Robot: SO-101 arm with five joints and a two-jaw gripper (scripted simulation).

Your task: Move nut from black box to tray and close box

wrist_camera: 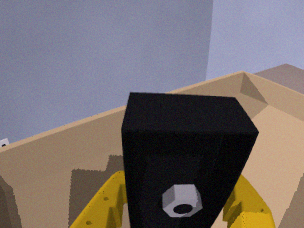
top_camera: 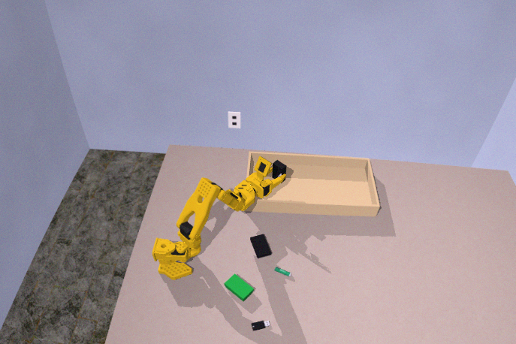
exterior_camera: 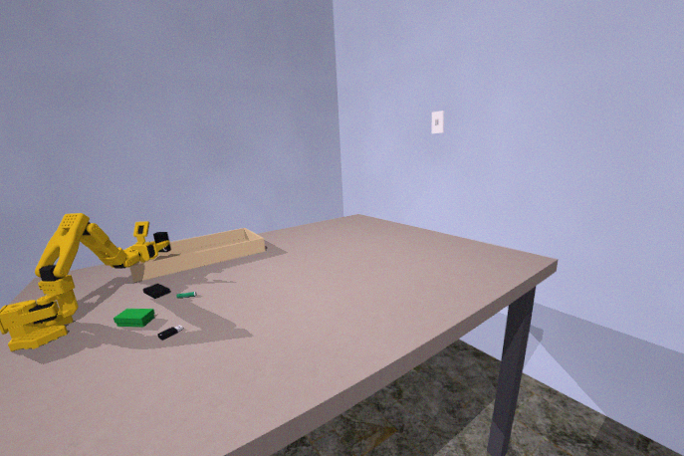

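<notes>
My gripper (top_camera: 280, 176) (exterior_camera: 164, 245) (wrist_camera: 180, 176) is shut on the black box's base (top_camera: 279, 167) (exterior_camera: 160, 240) (wrist_camera: 190, 116), held tipped above the left part of the tray (top_camera: 331, 209) (exterior_camera: 202, 260) (wrist_camera: 45, 152). In the wrist view the base's open side faces the camera, and the grey nut (wrist_camera: 182, 200) is inside it, low between the fingers. The black lid (top_camera: 261, 245) (exterior_camera: 156, 291) lies by itself on the table in front of the tray; which way up it lies I cannot tell. No nut shows on the visible tray floor.
A closed green box (top_camera: 239, 286) (exterior_camera: 133, 317) lies on the table in front of the arm. A green battery-like cylinder (top_camera: 282, 271) (exterior_camera: 186, 294) lies near the lid. A black USB stick (top_camera: 260, 325) (exterior_camera: 169, 332) lies nearer the front. A wall stands behind the tray.
</notes>
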